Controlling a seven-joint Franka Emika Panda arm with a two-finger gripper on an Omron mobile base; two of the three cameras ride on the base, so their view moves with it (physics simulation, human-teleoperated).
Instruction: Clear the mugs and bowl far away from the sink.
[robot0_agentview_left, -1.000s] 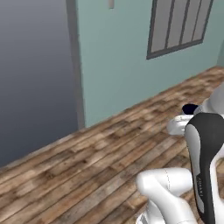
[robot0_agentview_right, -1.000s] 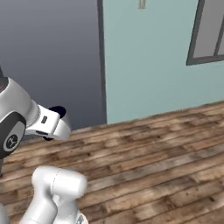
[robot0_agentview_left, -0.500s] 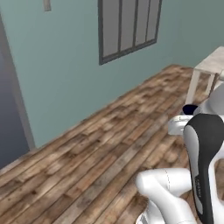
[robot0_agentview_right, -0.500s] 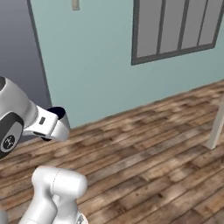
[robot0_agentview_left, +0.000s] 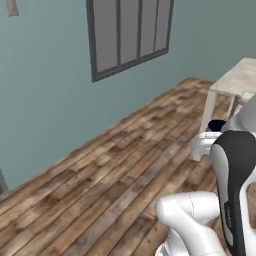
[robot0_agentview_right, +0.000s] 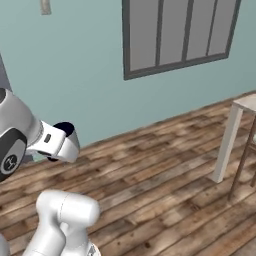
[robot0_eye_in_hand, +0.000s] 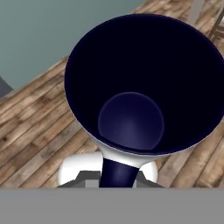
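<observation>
- The pincer (robot0_eye_in_hand: 119, 177) is clamped on a mug (robot0_eye_in_hand: 144, 83), pale outside with a dark inside and handle, held close to the hand camera.
- Below it lies a wooden floor (robot0_agentview_left: 100, 185).
- A teal wall (robot0_agentview_right: 90, 70) with a grey window (robot0_agentview_right: 180, 32) stands behind.
- A pale surface (robot0_agentview_left: 240, 77) stands at the right.

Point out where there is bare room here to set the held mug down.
The gripper is shut on the mug, which is dark inside. The wood floor lies bare from the teal wall under the window to the pale table. It is tighter by the table's legs.
</observation>
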